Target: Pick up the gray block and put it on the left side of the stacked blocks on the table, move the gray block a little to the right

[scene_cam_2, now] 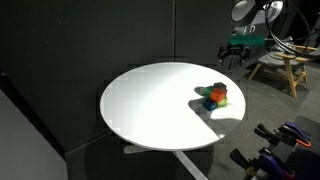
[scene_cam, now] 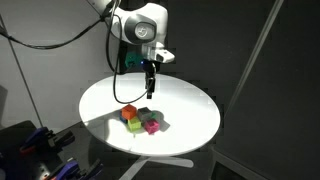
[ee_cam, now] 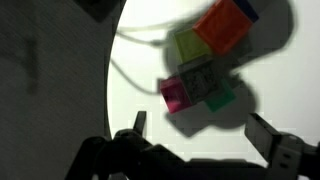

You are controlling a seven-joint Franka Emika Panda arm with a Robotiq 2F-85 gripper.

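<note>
Gripper [ee_cam: 200, 140] hangs spread wide, holding nothing, above the blocks [scene_cam: 141, 119]; the gray block [ee_cam: 199, 78] nestles among them on the table [scene_cam: 190, 100] (light, stiff, smooth-sided, I'd guess), best pinched across opposite flat faces.

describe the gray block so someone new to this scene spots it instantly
Start at the round white table; the stacked blocks form one tight cluster on it. The gray block sits mid-cluster in the wrist view. It alone is dull and colourless, beside the bright orange cube, yellow cube, green cube and magenta cube.
</note>
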